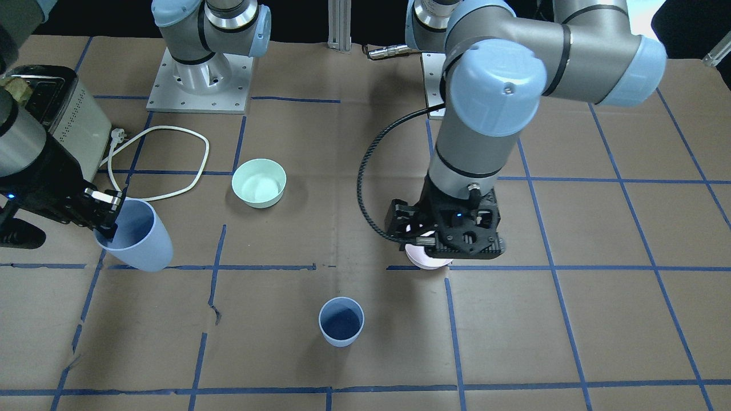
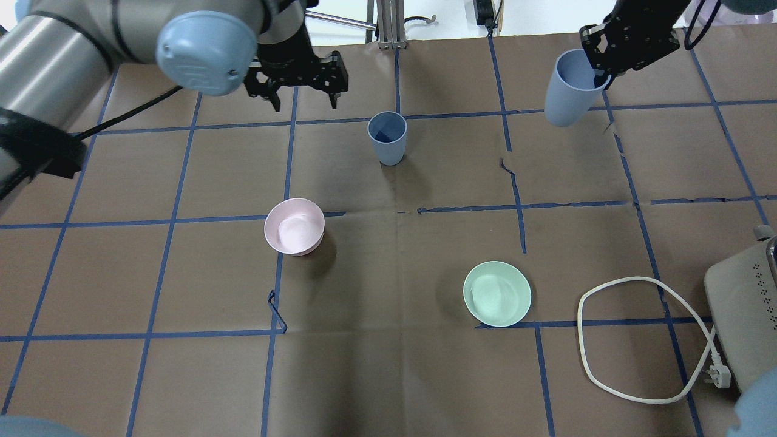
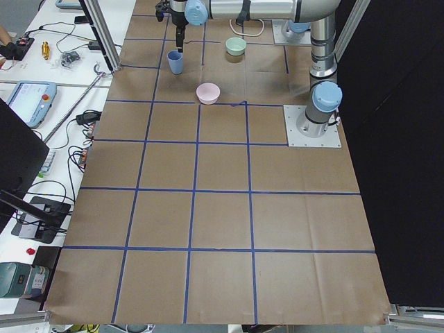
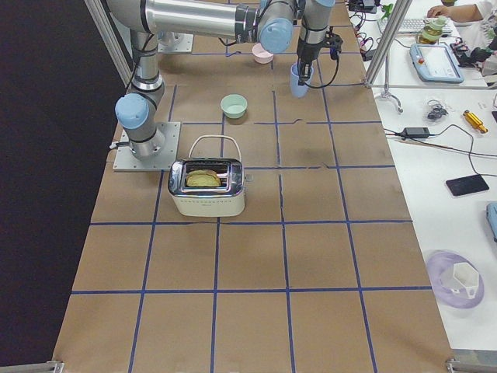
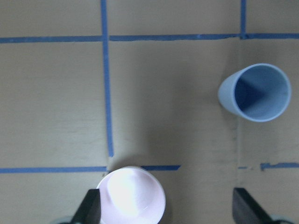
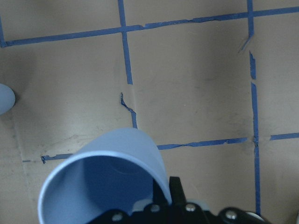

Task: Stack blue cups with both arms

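One blue cup (image 2: 387, 137) stands upright and empty on the table, also in the front view (image 1: 341, 321) and the left wrist view (image 5: 256, 92). My right gripper (image 2: 598, 76) is shut on the rim of the second blue cup (image 2: 567, 91), one finger inside it, and holds it tilted above the table at the far right; it also shows in the front view (image 1: 137, 237) and the right wrist view (image 6: 107, 177). My left gripper (image 2: 305, 104) is open and empty in the air, to the left of the standing cup and above the pink bowl (image 5: 131, 196).
The pink bowl (image 2: 294, 226) sits left of centre and a mint-green bowl (image 2: 497, 293) right of centre. A toaster (image 2: 743, 315) with a looped white cord (image 2: 607, 340) stands at the near right edge. Blue tape lines cross the brown table cover.
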Robot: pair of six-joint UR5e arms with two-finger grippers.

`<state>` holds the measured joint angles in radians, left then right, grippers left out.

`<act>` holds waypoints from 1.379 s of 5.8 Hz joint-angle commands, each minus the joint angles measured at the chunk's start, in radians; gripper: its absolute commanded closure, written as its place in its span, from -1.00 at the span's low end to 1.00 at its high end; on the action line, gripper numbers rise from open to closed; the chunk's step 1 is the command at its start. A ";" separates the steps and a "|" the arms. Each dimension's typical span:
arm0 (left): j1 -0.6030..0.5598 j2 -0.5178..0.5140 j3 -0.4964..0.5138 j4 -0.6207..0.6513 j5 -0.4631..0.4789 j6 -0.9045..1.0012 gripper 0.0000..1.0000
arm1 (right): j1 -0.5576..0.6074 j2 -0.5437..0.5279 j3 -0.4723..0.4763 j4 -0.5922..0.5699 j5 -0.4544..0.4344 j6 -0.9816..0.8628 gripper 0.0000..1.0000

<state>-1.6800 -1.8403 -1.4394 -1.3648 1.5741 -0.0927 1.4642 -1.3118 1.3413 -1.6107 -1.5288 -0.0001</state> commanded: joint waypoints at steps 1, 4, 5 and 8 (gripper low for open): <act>0.110 0.200 -0.142 -0.078 0.000 0.143 -0.99 | 0.127 0.020 -0.005 -0.072 -0.001 0.186 0.87; 0.097 0.228 -0.061 -0.204 0.009 0.095 -1.00 | 0.356 0.178 -0.190 -0.080 -0.002 0.553 0.87; 0.094 0.234 -0.058 -0.242 0.006 0.076 -1.00 | 0.395 0.216 -0.232 -0.083 -0.002 0.605 0.87; 0.091 0.234 -0.064 -0.238 -0.003 0.074 -1.00 | 0.406 0.308 -0.235 -0.144 -0.005 0.615 0.87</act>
<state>-1.5888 -1.6062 -1.5023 -1.6047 1.5697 -0.0186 1.8681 -1.0246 1.1054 -1.7419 -1.5319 0.6176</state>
